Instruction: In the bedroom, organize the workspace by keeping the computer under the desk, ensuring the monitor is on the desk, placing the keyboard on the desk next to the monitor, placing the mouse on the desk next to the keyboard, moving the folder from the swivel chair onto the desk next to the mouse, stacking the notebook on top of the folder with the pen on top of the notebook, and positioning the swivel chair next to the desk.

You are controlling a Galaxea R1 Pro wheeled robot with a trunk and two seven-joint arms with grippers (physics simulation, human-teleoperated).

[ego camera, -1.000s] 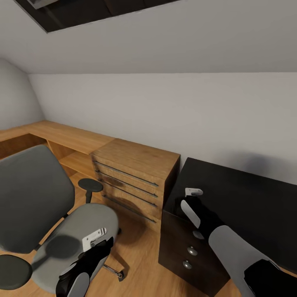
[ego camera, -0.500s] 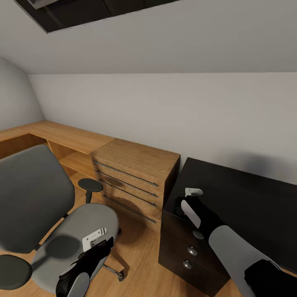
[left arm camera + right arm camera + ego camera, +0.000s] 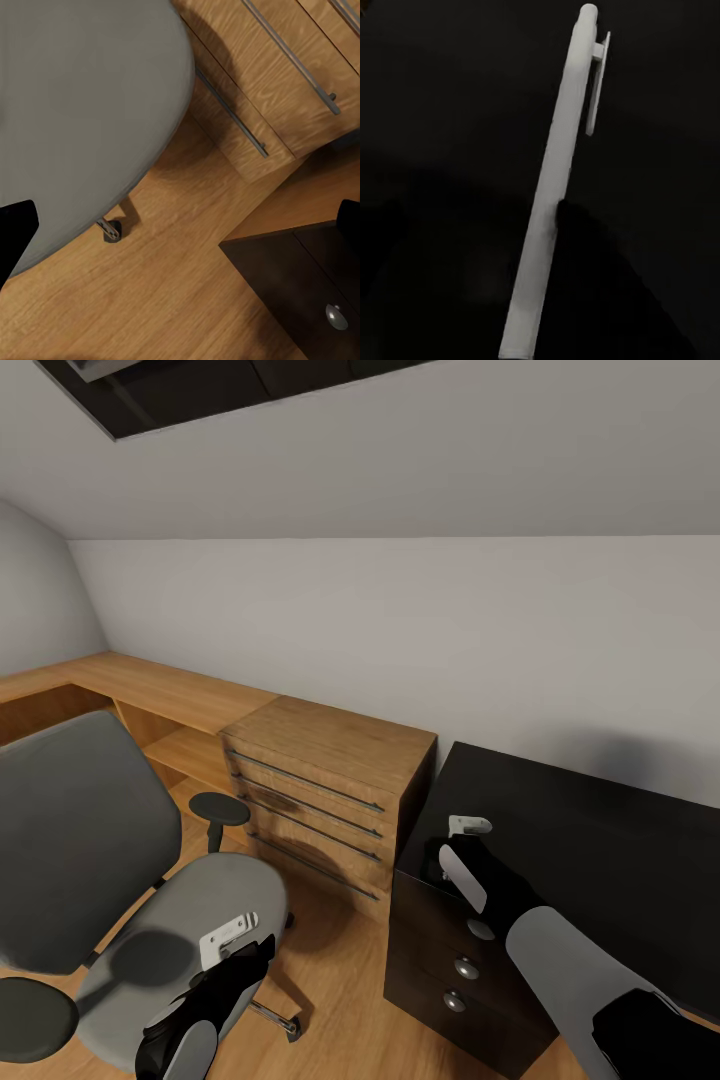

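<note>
- Pen [image 3: 556, 176] — a thin white-silver stick with a clip near its far end — shows in the right wrist view against the glossy black desk [image 3: 600, 840]; its near end sits beside a dark gripper finger.
- Right gripper [image 3: 468, 828] hangs over the desk's corner nearest the dresser in the head view, a small pale piece at its tip; it appears to be pinching the pen, though the second finger is lost against the black top.
- Desk drawers with round silver knobs [image 3: 466, 967] face the room below the right forearm.
- Left gripper [image 3: 232, 940] is low over the front edge of the swivel chair [image 3: 90, 840] seat; in the left wrist view its dark fingertips [image 3: 16, 229] sit at opposite edges of the picture — spread wide, holding nothing.
- Swivel chair stands on the wood floor [image 3: 142, 300], grey back on the side away from the desk, a caster [image 3: 111, 229] under the seat rim.
- Light-wood dresser [image 3: 330, 790] stands between chair and desk, a narrow gap from the desk's side.
</note>
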